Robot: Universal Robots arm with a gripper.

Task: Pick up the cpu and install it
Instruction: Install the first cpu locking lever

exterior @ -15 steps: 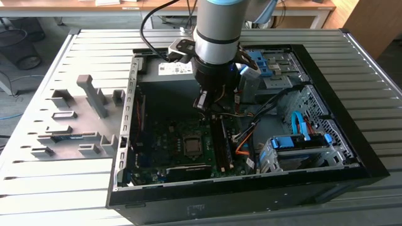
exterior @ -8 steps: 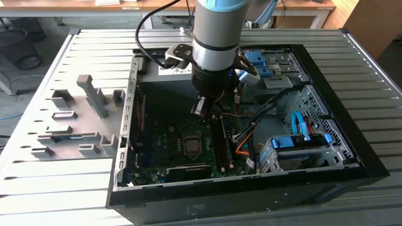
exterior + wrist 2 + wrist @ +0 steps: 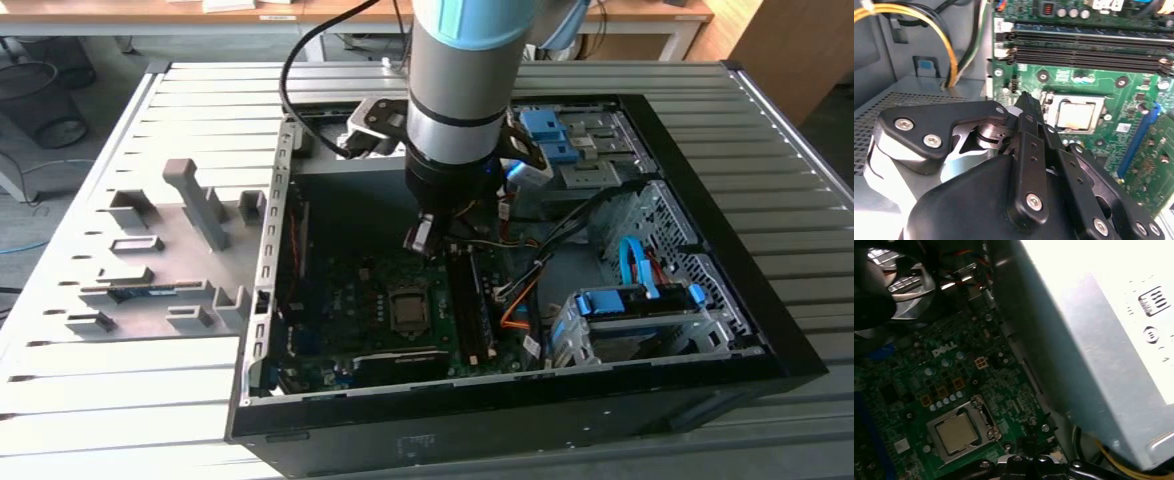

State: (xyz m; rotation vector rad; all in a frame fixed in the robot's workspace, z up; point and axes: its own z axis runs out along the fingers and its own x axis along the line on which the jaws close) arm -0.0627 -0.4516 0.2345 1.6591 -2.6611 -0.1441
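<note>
Second wrist view | cpu (image 3: 1077,115) seated within socket frame (image 3: 1051,95) | gripper (image 3: 1024,100) above; finger spread indiscernible

Lab/workshop – robot arm (image 3: 461,90) over open PC case (image 3: 507,400); slatted metal bench (image 3: 134,380); desks (image 3: 307,15) behind.

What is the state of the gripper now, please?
Gripper: shut and holding nothing, above the motherboard; the cpu sits in its socket.

You can see the cpu (image 3: 956,431) has a dull, smooth silver metal face. Its socket (image 3: 985,416) frame is shiny metal. The claw (image 3: 1026,107) looks like matt black plastic. The bench (image 3: 134,380) is ridged grey metal.
</note>
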